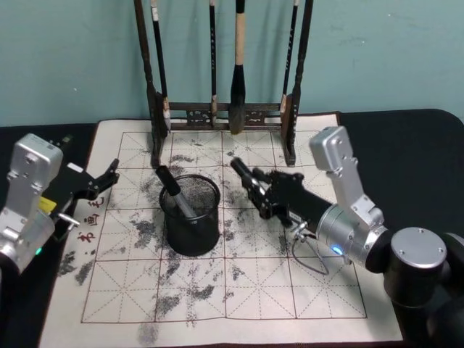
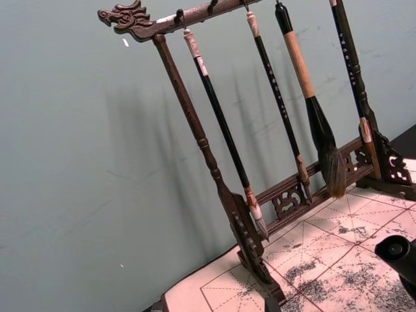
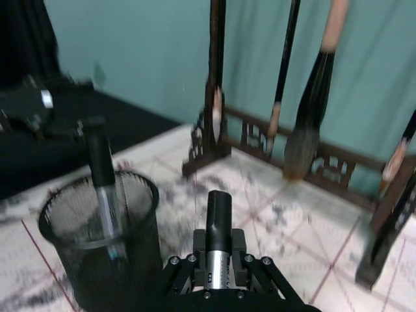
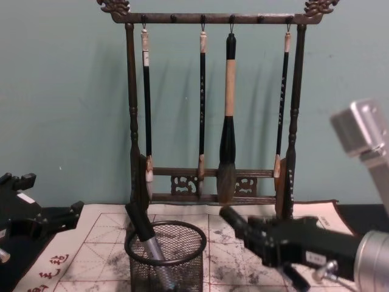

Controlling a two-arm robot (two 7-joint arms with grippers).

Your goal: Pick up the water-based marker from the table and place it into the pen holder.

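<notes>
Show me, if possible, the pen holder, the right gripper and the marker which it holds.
pen holder (image 1: 194, 233): head view, front mesh wall.
right gripper (image 3: 219, 263): right wrist view, midway between its fingertips.
held marker (image 3: 219, 216): right wrist view, black cap.

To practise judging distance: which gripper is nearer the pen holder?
Right, narrowly. The right gripper, clamping a marker, sits just right of the pen holder; the left gripper hangs open at the left edge of the mat.

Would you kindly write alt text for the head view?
The right gripper holds a black marker right of a round black wire-mesh pen holder containing another marker, on a red-gridded mat. The left gripper rests open at its left edge.
</notes>
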